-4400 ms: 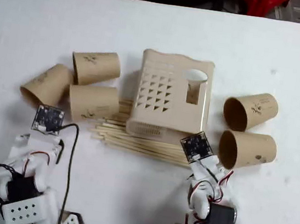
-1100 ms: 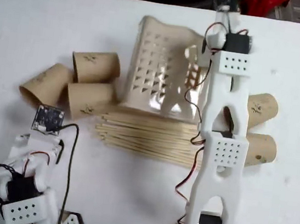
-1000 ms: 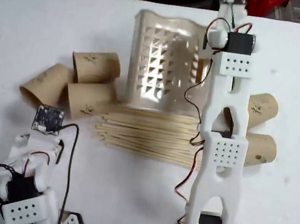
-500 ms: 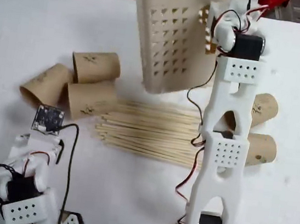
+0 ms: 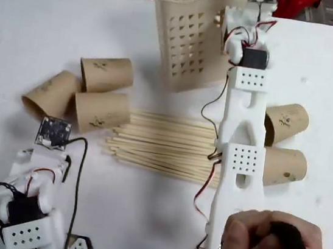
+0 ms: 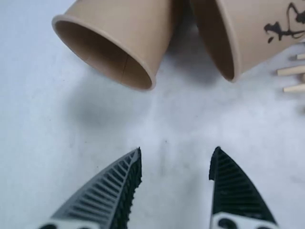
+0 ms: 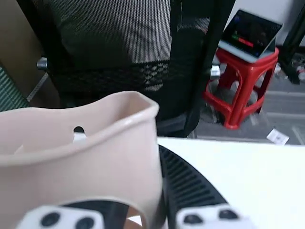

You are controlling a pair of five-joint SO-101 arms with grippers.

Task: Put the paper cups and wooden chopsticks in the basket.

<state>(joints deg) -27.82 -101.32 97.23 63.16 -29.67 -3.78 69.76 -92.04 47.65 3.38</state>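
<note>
At 12 o'clock on the table point(image 5: 39, 22), your right gripper point(image 5: 226, 22) was pinching the basket point(image 5: 193, 39) by its side wall. The basket was tilted near the far edge, well apart from the wooden chopsticks point(image 5: 163, 145), which lay in a flat bundle at the centre. Your left gripper point(image 6: 177, 151) sat at 7 o'clock, fingers spread with nothing between them, just short of three paper cups point(image 5: 105, 73) lying on their sides at 9 o'clock; two more paper cups point(image 5: 285, 123) lay on their sides at 3 o'clock, beside your outstretched right arm point(image 5: 241, 140).
</note>
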